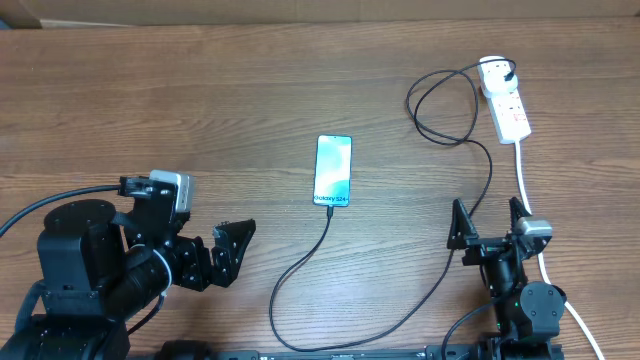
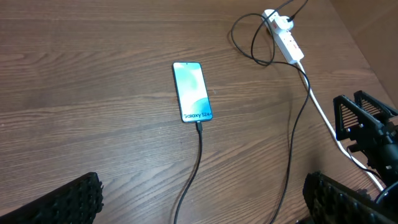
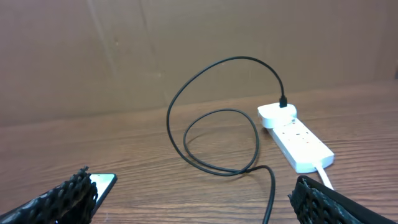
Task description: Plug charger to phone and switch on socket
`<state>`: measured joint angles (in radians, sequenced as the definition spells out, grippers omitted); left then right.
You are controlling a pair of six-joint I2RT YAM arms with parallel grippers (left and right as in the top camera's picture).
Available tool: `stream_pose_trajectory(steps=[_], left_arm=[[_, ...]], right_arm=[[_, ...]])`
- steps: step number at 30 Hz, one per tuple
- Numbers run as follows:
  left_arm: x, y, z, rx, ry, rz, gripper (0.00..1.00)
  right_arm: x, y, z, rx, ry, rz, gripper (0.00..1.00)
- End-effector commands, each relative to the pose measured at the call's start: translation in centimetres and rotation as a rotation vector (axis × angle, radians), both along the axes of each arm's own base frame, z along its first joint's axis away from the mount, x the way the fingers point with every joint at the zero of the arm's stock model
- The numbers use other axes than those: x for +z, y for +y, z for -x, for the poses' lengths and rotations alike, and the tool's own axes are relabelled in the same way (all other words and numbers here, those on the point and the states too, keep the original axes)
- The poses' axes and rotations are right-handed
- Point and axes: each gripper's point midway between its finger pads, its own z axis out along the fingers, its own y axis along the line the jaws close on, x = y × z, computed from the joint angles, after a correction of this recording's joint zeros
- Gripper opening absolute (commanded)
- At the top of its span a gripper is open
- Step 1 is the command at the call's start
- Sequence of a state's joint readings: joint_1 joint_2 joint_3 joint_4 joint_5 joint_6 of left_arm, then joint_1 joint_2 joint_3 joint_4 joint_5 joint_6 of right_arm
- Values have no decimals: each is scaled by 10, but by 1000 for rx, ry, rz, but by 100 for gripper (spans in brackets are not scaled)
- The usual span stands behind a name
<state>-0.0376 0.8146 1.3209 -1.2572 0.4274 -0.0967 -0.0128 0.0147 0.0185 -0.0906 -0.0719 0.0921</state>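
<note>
A: Starting at the left gripper?

B: Spread wide, grasping nothing. High over the near left of the wooden table, fingers aimed toward the middle.

A: And the right gripper?

B: Released as well, 2 fingers well apart with nothing between them. At the near right, aimed toward the far edge.

A: Outward to the phone?

B: Flat near the table's centre, screen up and lit blue-teal, small text at the near end. Well apart from both grippers.

A: Then the charger?

B: Joined to the phone's near short edge by the connector tip, seemingly pushed in. From there, down toward the near edge, bending right, passing close by the right gripper, then curling in a loose coil. Ending in a black plug seated in the far end of the socket.

A: And around the socket?

B: Lying at the far right, near end trailing a thick white cord back past the right arm. Red markings visible along the top; on or off, impossible to tell.
</note>
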Motion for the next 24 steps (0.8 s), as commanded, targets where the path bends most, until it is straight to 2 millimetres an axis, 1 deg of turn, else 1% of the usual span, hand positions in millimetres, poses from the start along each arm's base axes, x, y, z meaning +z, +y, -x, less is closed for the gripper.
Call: stream_pose_trajectory(steps=[1,7,10,24], left_arm=[[4,-2,1,-19,-19,-2,99],[3,-2,1,-19,-18,-2,99],[3,-2,1,-19,-18,-2,100],[3,-2,1,-19,-18,-2,100]], right_arm=[[-1,-8,0,-39,-7,26,100],[-2,-10,0,-49,-13,174,100],[-2,-13,0,-64,-10,178,100],[-1,-12,0,-60,-14,173,100]])
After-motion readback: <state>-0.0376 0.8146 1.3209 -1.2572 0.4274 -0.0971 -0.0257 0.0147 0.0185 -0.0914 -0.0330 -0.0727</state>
